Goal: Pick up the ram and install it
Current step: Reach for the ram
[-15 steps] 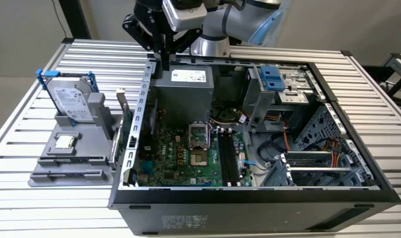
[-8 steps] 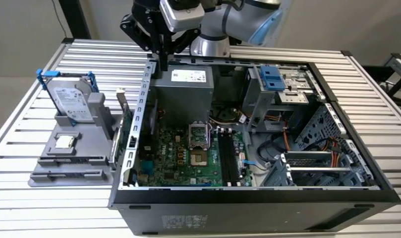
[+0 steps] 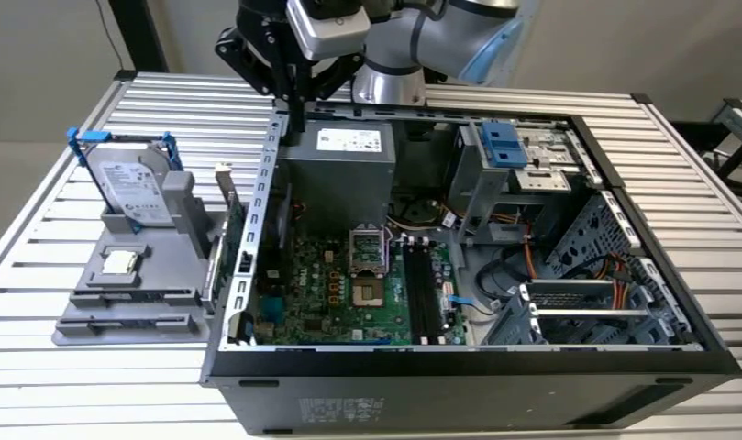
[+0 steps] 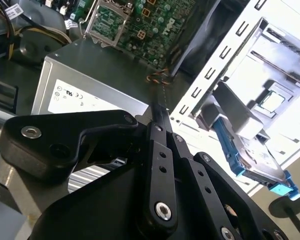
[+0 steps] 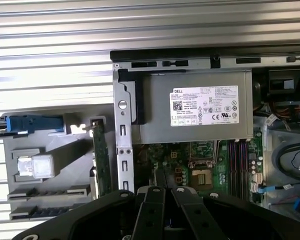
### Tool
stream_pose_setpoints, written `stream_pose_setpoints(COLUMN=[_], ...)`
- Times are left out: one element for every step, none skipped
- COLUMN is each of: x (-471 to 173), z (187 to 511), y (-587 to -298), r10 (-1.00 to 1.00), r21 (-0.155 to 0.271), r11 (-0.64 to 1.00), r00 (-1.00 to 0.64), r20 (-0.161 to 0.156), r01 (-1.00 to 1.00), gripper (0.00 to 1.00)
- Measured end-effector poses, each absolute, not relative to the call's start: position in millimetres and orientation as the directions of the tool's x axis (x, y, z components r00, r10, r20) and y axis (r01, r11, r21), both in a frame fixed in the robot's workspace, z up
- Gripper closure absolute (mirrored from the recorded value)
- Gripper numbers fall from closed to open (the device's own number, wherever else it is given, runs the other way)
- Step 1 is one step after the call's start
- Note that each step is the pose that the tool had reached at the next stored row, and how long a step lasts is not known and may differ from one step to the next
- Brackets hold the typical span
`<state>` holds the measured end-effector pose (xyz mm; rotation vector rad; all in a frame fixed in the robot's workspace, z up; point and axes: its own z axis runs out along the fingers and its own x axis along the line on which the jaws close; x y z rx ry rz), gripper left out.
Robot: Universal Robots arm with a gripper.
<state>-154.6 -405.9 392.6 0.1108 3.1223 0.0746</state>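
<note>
Gripper: I found the gripper (image 3: 300,126) hanging above the rear corner of the computer case (image 3: 469,394), over the power supply (image 3: 340,151). In the second wrist view its fingers (image 4: 160,150) were pressed together, and I could make out nothing between them.
Ram, location: I took the green card standing upright in the grey fixture (image 3: 150,309) beside the case wall to be the ram (image 3: 132,322). That was my judgement, as the card was thin and stood upright. It sat outside the case, well apart from the gripper.
Progress: By my reading neither step was done. The ram was not lifted and not installed.
Memory slots: The memory slots (image 3: 426,293) ran dark along the motherboard (image 3: 322,289), just beside the processor socket (image 3: 368,252). I could not tell whether any of them held a stick.
Case, contents: The case lay open on the slatted table (image 3: 664,165). Inside were the power supply, the motherboard, a drive cage with a blue latch (image 3: 505,147), and loose cables (image 3: 554,266).
Fixture, contents: The fixture held a hard drive in a blue-handled frame (image 3: 136,188) standing on edge, a small square chip (image 3: 120,261) in a recess, and an upright card (image 5: 101,160) on the side nearest the case wall.
</note>
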Motion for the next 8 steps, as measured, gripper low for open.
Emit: stream_pose_setpoints(x=[-155.9,-157.2,-158.3,-159.2,-160.1,-161.0,-161.9,-163.0], z=[392.5,392.6,392.6,392.5,392.6,392.6,392.6,392.6], y=[-406.1,-406.5,-406.8,-407.1,-407.4,-407.7,-408.0,-408.3], r10=[0.071,0.071,0.071,0.071,0.071,0.071,0.071,0.071], r21=[0.048,0.048,0.048,0.048,0.048,0.048,0.048,0.048], r11=[0.996,0.996,0.996,0.996,0.996,0.996,0.996,0.996], r00=[-0.997,-0.997,-0.997,-0.997,-0.997,-0.997,-0.997,-0.997], r20=[-0.015,-0.015,-0.015,-0.015,-0.015,-0.015,-0.015,-0.015], r01=[0.070,0.070,0.070,0.070,0.070,0.070,0.070,0.070], gripper=[1.00,1.00,1.00,1.00,1.00,1.00,1.00,1.00])
